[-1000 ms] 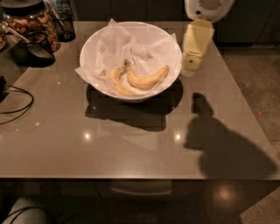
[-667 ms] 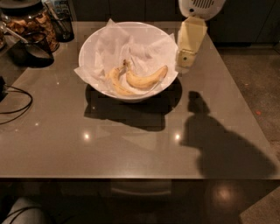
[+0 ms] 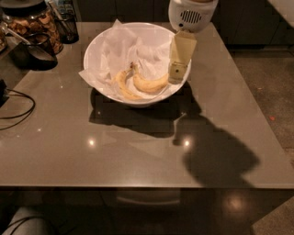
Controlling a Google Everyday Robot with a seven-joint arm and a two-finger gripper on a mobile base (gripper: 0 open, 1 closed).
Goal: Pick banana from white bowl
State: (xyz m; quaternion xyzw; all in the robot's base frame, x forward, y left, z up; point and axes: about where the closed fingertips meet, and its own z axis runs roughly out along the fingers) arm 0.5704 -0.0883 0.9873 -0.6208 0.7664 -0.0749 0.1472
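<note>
Since the gripper (image 3: 175, 77) shows up side-on as one cream block, I can't tell how its jaws stand, honestly. It hangs tip-down over the right side of the bowl (image 3: 98, 48), with the tip just inside the rim and right beside the banana's blunt end, though I can't say if it's touching. The banana (image 3: 149, 84) lies in the bowl on crumpled paper (image 3: 115, 46), its curve sagging toward the camera and its brownish stem pointing up-left. A thinner banana (image 3: 122, 86) sits just left of it, stems close together. Above the gripper is the white wrist housing (image 3: 190, 13) with a vent grille. The bowl sits at the far middle of a glossy grey-brown table (image 3: 138, 156), and a big arm shadow (image 3: 216, 156) falls on the front right of it. The far left corner has a jar (image 3: 32, 18) with brownish stuff inside, a dark cup (image 3: 36, 50) and a black cable (image 3: 16, 108) trailing off the left edge
</note>
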